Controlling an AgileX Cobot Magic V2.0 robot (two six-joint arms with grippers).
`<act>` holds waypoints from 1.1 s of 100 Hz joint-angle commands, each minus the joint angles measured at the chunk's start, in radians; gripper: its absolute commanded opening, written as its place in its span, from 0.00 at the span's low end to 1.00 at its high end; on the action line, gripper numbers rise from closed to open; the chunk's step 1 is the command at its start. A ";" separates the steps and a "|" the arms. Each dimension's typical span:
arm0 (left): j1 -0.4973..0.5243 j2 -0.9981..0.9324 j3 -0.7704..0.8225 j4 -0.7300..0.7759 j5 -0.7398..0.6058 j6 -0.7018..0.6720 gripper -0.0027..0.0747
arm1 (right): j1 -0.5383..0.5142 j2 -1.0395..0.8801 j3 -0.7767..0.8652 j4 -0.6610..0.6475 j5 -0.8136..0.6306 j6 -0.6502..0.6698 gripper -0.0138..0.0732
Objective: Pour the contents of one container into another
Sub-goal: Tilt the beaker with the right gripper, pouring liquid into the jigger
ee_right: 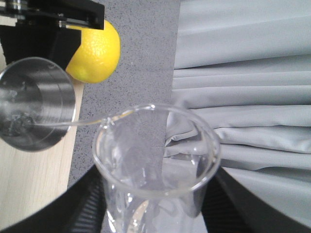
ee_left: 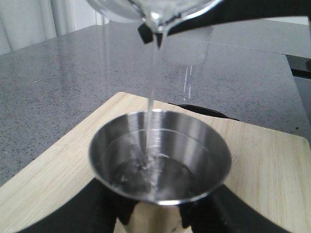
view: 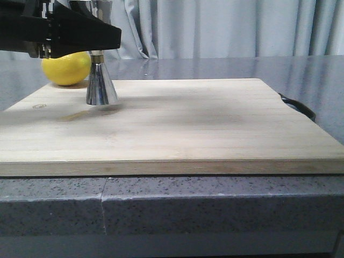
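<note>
Pour in progress: beaker (ee_right: 155, 165) is clamped in right gripper (ee_right: 155, 213), tipped; stream lands in jigger (ee_left: 158, 160) held between left gripper (ee_left: 155, 218) jaws. Next: tilt back upright once drained.

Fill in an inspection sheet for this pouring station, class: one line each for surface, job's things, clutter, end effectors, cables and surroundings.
Surface: pale wooden cutting board on a speckled grey stone counter.
Job's things: small clear glass beaker tilted, a thin clear stream running from its lip into the shiny steel hourglass jigger, which stands upright on the board, partly filled.
Clutter: yellow lemon behind the jigger.
End effectors: left end effector clamps the jigger; right end effector grips the beaker.
Cables: nothing seen.
Surroundings: grey curtain behind the counter.
</note>
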 commanded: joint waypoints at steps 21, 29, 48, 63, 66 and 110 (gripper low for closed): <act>-0.008 -0.046 -0.029 -0.098 0.090 -0.006 0.39 | -0.001 -0.033 -0.038 0.106 -0.055 0.007 0.54; -0.008 -0.046 -0.029 -0.098 0.090 -0.006 0.39 | -0.001 -0.033 -0.038 0.143 -0.046 0.008 0.54; -0.008 -0.046 -0.029 -0.098 0.090 -0.006 0.39 | -0.005 -0.033 -0.038 0.162 -0.040 0.052 0.54; -0.008 -0.046 -0.029 -0.098 0.090 -0.006 0.39 | -0.009 -0.033 -0.038 0.162 -0.030 0.114 0.54; -0.008 -0.046 -0.029 -0.098 0.090 -0.006 0.39 | -0.009 -0.033 -0.038 0.162 -0.030 0.129 0.54; -0.008 -0.046 -0.029 -0.098 0.090 -0.006 0.39 | -0.098 -0.067 -0.038 0.162 -0.050 0.555 0.54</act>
